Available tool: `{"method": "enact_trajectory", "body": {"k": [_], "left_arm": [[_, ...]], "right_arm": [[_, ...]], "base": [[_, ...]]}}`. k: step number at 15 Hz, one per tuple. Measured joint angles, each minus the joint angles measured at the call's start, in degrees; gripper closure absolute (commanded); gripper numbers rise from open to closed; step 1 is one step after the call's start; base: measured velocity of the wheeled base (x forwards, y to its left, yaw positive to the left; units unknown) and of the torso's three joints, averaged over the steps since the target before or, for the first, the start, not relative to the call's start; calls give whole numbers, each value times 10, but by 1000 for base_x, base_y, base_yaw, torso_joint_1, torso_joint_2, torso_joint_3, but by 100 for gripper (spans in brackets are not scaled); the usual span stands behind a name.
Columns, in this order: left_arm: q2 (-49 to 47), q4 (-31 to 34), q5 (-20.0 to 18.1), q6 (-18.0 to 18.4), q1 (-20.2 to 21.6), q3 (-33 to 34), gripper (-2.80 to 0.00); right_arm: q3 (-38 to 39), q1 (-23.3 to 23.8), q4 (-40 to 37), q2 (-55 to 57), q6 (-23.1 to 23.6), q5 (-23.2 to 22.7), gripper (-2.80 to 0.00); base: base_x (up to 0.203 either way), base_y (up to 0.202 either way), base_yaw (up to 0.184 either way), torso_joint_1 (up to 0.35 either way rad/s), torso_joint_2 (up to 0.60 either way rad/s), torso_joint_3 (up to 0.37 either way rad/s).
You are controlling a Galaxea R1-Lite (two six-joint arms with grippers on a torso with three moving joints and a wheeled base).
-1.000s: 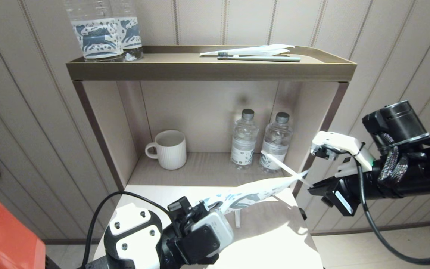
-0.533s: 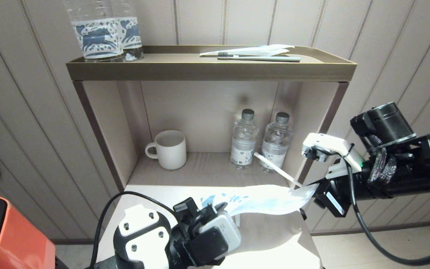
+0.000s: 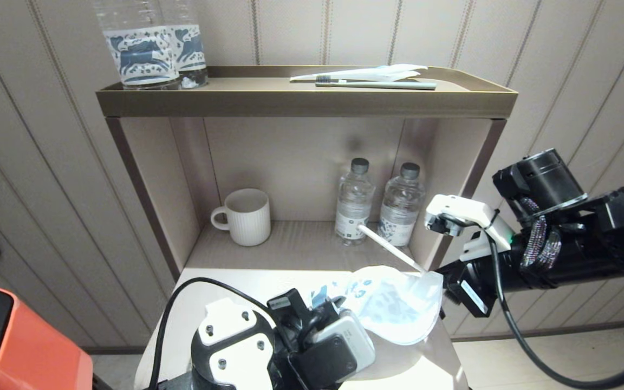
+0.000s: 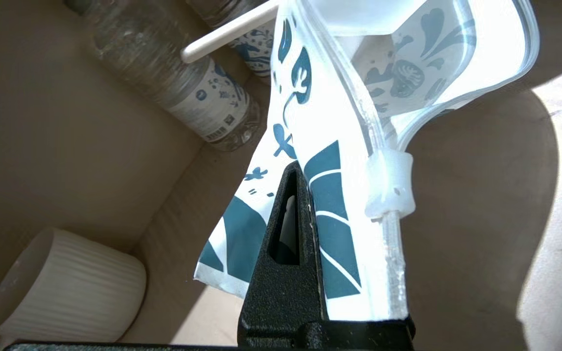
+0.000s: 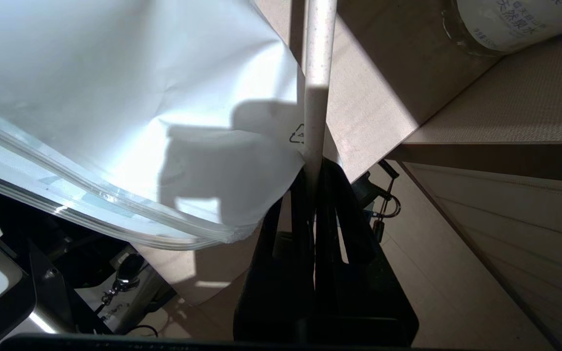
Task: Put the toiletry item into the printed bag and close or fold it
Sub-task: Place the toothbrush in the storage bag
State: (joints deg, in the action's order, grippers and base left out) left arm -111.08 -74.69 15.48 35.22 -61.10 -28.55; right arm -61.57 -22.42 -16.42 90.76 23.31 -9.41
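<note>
Toothbrush (image 3: 390, 248), slim and white, is pinched by the right gripper (image 3: 435, 271) above the low table's (image 3: 225, 281) right edge, handle angled toward shelf bottles (image 3: 400, 205). Left gripper (image 3: 323, 303) clamps the printed bag (image 3: 388, 303), its mouth beside the brush.

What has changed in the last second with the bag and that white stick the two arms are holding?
The right end effector carried the toothbrush leftward toward the left end effector. The printed bag, stretched long between them before, has slackened and ballooned open. Both end effectors kept their grips. The mug, the bottles and the top shelf stayed put.
</note>
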Motion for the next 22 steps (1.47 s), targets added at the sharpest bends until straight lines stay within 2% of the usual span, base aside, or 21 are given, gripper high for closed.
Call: {"method": "enact_trajectory", "body": {"k": [7,11,17,19,22], "left_arm": [[-11,-6,8,-1,-14,-2,0],[3,-8,8,-2,1,25,0],[15,-7,8,9,16,51,0],[15,-7,7,24,22,52,0],[15,-7,7,32,23,50,0]], "right_arm": [[14,7,-2,-12,1,3,0],[33,38,-31,-57,12,3,0],[52,41,-72,-144,21,3,0],[48,24,-124,-187,24,3,0],[3,-54,-253,-239,25,3,0]], "base": [[0,0,0,0,0,0],[0,0,0,0,0,0],[0,0,0,0,0,0],[0,0,0,0,0,0],[0,0,0,0,0,0]]}}
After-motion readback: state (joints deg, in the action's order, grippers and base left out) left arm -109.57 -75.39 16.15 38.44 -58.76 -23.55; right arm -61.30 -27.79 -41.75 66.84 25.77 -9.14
